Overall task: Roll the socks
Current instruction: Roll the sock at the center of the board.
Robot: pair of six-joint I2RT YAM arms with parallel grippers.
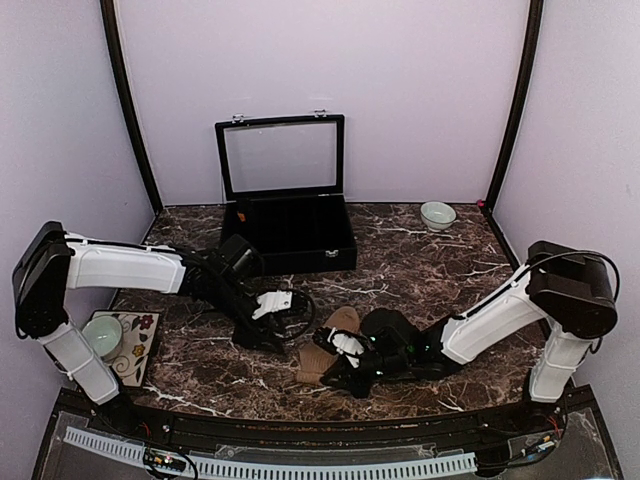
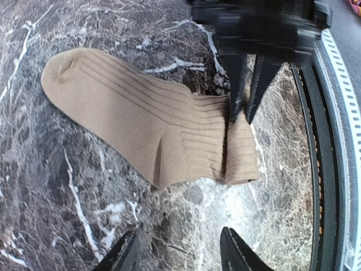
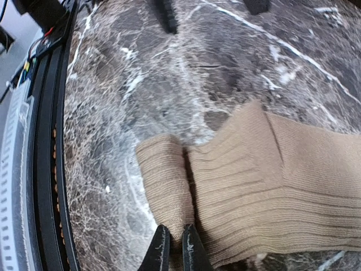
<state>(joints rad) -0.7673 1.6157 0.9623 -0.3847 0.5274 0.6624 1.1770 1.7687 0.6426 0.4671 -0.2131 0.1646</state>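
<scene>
Hovering with its fingers apart and empty, the left claw (image 2: 179, 248) sits over the bare marble worktop (image 2: 56, 214), just short of the tan sock (image 2: 141, 118). The sock lies flat near the middle of the worktop's front edge. Its toe points toward the far side and its cuff toward the front edge, with one fold already turned over at the cuff. The right claw (image 3: 176, 248) is clamped together on that folded cuff.

Judgement: the step in hand is the first turn of the roll. To do it well, the right claw should hold the fold square across the ribbing and turn it toward the toe. The left claw should pin the foot flat so the fabric neither drags nor skews.
</scene>
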